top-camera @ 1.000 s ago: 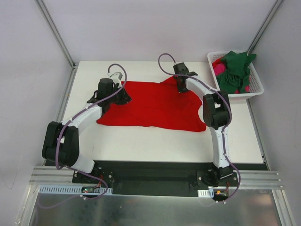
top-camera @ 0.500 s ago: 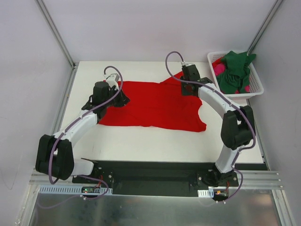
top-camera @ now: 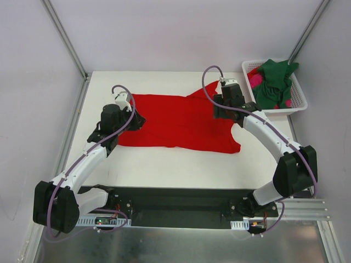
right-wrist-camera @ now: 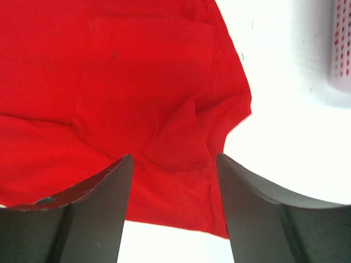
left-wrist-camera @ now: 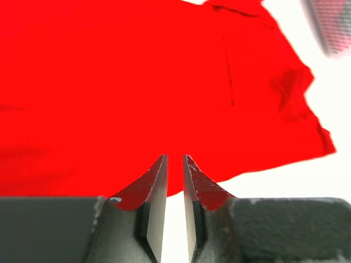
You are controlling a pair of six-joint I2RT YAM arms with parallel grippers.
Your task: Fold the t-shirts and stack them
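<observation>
A bright red t-shirt (top-camera: pixel 181 123) lies spread flat across the middle of the white table, a sleeve sticking out at its far right corner. My left gripper (top-camera: pixel 137 120) hovers at the shirt's left edge. In the left wrist view its jaws (left-wrist-camera: pixel 175 160) stand a narrow gap apart with only bare table between them and the red cloth (left-wrist-camera: pixel 137 82) just beyond. My right gripper (top-camera: pixel 221 112) hovers over the shirt's right side, open wide (right-wrist-camera: pixel 174 160) above the cloth (right-wrist-camera: pixel 137 82), holding nothing. A dark green t-shirt (top-camera: pixel 274 82) and a magenta-pink one (top-camera: pixel 255 81) lie bunched in the basket.
The white slotted basket (top-camera: pixel 300 90) stands at the table's far right corner, close behind the right arm's wrist; its wall shows at the edge of the right wrist view (right-wrist-camera: pixel 343 49). Metal frame posts rise at both far corners. Bare table (top-camera: pixel 192 164) stretches in front of the shirt.
Both grippers have let go of the red shirt and opened. The left arm drew back to the left, the right arm shifted right and nearer; the shirt's left part now lies flatter.
</observation>
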